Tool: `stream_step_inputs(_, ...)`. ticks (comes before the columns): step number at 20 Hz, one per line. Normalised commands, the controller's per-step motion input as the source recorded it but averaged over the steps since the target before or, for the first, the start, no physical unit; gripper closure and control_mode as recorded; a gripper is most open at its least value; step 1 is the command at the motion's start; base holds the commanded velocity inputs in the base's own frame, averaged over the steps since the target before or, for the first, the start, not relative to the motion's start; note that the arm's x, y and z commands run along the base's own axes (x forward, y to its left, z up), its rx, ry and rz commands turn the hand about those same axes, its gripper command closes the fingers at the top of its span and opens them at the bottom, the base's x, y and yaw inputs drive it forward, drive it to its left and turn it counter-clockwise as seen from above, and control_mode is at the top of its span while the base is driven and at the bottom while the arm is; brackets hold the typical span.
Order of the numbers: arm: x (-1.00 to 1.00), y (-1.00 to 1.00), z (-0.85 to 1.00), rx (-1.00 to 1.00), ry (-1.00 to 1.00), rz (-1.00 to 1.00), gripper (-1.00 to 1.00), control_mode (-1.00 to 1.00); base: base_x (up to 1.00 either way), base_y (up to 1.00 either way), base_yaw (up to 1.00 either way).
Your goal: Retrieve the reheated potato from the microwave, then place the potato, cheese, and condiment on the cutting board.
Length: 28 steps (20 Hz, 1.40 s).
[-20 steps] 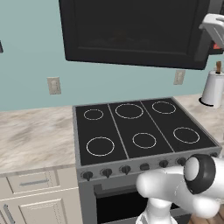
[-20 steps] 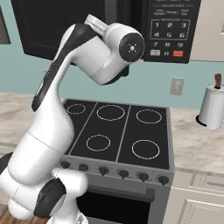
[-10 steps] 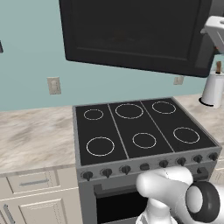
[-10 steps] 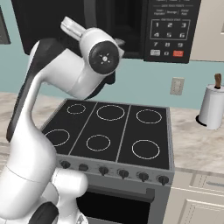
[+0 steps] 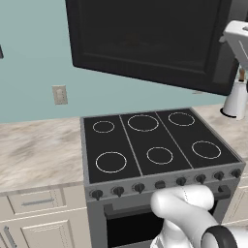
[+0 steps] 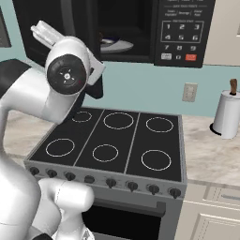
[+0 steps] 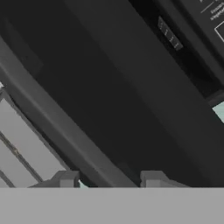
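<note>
We hold the tool [image 7: 109,181] raised close before the microwave [image 6: 140,28], its tips apart and grasping nothing, probably to swing the door further open. The door hangs open; a pale plate [image 6: 115,45] shows within, but we cannot make out the potato.

The gripper [image 7: 109,180] sits at six o'clock, its two grey fingertips [image 7: 65,178] rising just above the bottom band with a clear gap between them. Beyond them the microwave [image 7: 131,100] spreads as a dark, tilted surface running from ten o'clock down toward five o'clock. At one to two o'clock lies its keypad [image 7: 210,17], with faint white outlines and lettering. At eight o'clock, pale grey ribbed bands slant across the corner.
</note>
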Motion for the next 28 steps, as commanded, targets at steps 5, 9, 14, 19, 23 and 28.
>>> stream_step_inputs(5,-0.64,0.29,0.0,0.02,0.1,-0.04,1.0,-1.0,0.0,0.0,0.0)
stream_step_inputs(9,-0.59,0.32,0.0,0.0,0.11,-0.04,1.0,-1.0,0.0,0.0,0.0)
stream_step_inputs(14,-0.48,0.38,-0.02,0.01,0.04,-0.02,-1.0,-1.0,0.0,0.0,0.0)
stream_step_inputs(19,-0.47,-0.04,0.02,0.07,0.0,-0.02,-1.0,-1.0,0.0,0.0,0.0)
stream_step_inputs(23,-0.65,-0.19,0.02,0.07,0.0,0.0,-1.0,-1.0,0.0,0.0,0.0)
stream_step_inputs(28,-0.44,-0.3,0.08,0.13,0.01,0.0,-1.0,-1.0,0.0,0.0,0.0)
